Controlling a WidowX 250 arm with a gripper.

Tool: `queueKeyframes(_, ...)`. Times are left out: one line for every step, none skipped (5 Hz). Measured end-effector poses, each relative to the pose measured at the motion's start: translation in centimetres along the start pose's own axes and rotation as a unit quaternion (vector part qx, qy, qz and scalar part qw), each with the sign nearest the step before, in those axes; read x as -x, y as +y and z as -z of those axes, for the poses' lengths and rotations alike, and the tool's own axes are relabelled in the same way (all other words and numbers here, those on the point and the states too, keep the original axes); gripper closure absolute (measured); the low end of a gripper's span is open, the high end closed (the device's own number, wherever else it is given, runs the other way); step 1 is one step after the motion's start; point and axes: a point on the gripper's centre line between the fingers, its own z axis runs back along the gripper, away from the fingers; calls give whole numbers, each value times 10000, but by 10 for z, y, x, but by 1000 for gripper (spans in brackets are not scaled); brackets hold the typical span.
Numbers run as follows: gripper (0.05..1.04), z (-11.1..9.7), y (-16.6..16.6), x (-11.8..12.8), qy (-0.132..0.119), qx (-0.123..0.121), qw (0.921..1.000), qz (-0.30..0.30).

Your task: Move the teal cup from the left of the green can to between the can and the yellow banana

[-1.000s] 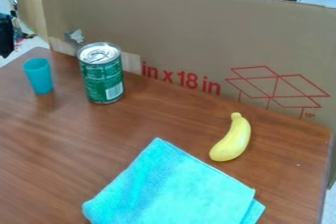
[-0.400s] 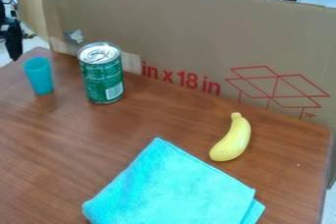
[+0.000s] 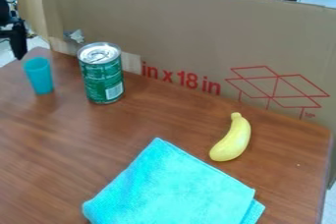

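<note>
I have the tool at the upper left of the frame, beyond the surface's corner; I can't tell whether it is spread or pressed together. Nearest is the cup, upright, with the can standing just to its right. The banana lies right of centre, near the cloth at the bottom. A low sweep inward could tip the cup, probably light, into the can.

Red "in x 18 in" on cardboard panel.
</note>
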Motion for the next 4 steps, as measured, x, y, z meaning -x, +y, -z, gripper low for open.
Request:
queueKeyframes(82, 4, -16, -3, 72, 34, 9998, 165)
queueKeyframes(82, 8, -23, -3, 128, 51, 9997, 193)
queueKeyframes(82, 19, -35, -2, 353, -33, 9989, 322)
queueKeyframes(82, 25, -36, 2, 550, -149, 9980, 288)
